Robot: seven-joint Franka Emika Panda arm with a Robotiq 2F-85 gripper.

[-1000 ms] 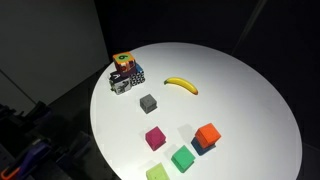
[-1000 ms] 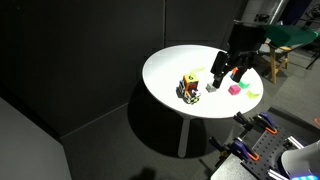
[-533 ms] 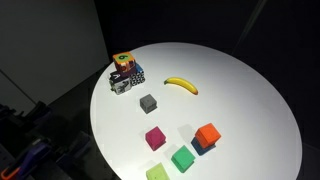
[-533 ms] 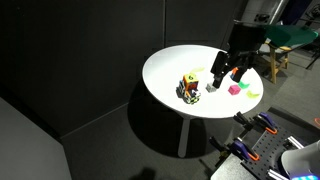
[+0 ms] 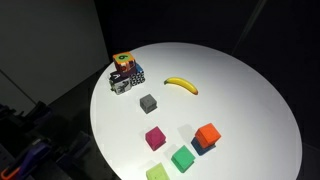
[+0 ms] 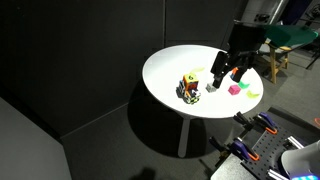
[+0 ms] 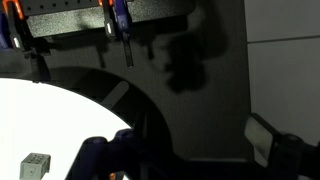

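nothing moved vs prev frame, end effector [image 6: 228,74] spread, above table [image 6: 165,65], near gray cube [image 5: 148,102]

Round white table [image 6: 165,62], brightly lit against dark walls [image 6: 70,60]; at 3 o'clock, possibly a wooden chair [image 6: 276,62].

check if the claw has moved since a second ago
No: the claw keeps the same place above the table, near the gray cube.
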